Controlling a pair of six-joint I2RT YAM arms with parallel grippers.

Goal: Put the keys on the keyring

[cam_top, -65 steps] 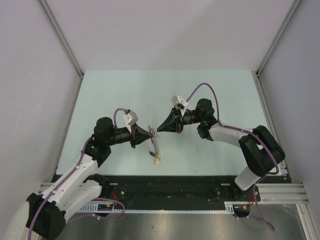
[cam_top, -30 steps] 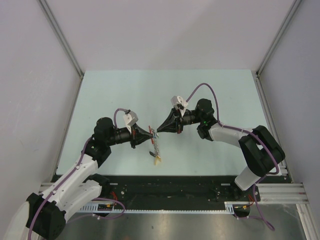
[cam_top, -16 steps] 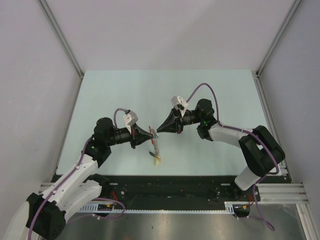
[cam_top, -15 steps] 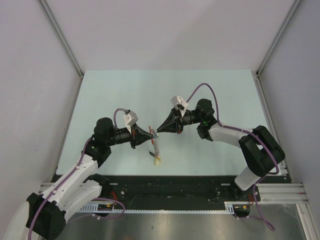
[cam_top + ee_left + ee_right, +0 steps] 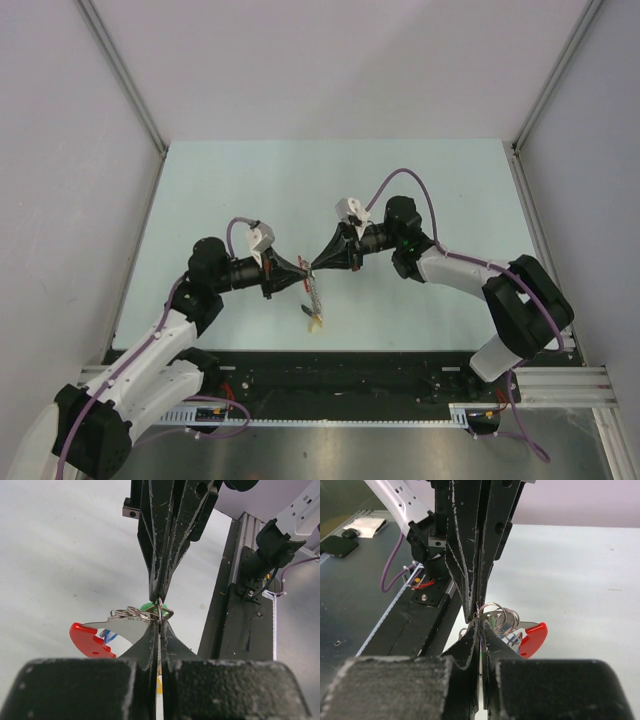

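My left gripper (image 5: pixel 304 273) is shut on the top of the keyring (image 5: pixel 312 295), which hangs from it above the table with its yellow tag (image 5: pixel 316 321) lowest. In the left wrist view the left gripper (image 5: pixel 160 623) pinches the silver rings (image 5: pixel 131 613); the red segment (image 5: pixel 88 639) sticks out to the left. My right gripper (image 5: pixel 316 266) meets it tip to tip and is shut on a thin silver ring. The right wrist view shows the right gripper (image 5: pixel 480 620), the rings (image 5: pixel 501 614), the red segment (image 5: pixel 534 636) and the blue key (image 5: pixel 509 639) on the ring.
The pale green table (image 5: pixel 250 190) is bounded by grey walls on three sides. A black rail (image 5: pixel 350 375) with the arm bases runs along the near edge, just below the hanging keyring.
My right gripper has shifted slightly left and closer to the left gripper's tips. The left gripper and the hanging keyring have stayed almost where they were.
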